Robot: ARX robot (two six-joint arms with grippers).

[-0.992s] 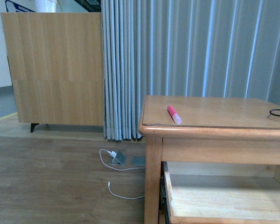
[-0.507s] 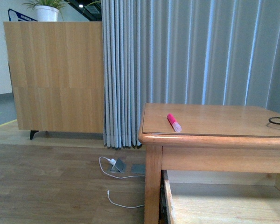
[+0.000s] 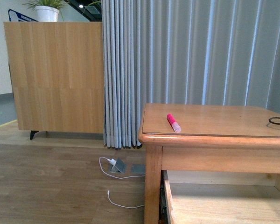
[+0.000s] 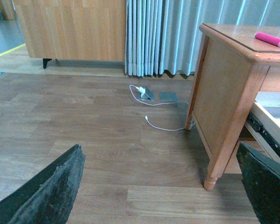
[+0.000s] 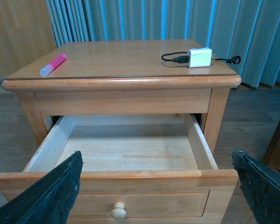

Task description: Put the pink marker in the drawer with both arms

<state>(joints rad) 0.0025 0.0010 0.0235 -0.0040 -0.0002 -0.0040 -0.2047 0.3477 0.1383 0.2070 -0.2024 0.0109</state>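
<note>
Both sets of fingers are spread wide apart, left end effector (image 4: 158, 154) and right end effector (image 5: 157, 161) alike. The pink marker (image 3: 174, 122) lies on the bench (image 3: 214, 116) top near its front left corner, and the drawer (image 5: 130, 154) underneath is pulled open, light plywood inside.

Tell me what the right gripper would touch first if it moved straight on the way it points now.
Probably the pulled-out honey-coloured wooden drawer: the open right gripper points at its pale plywood inside. Depth is unclear, so the top edge of the front panel could come first.
</note>
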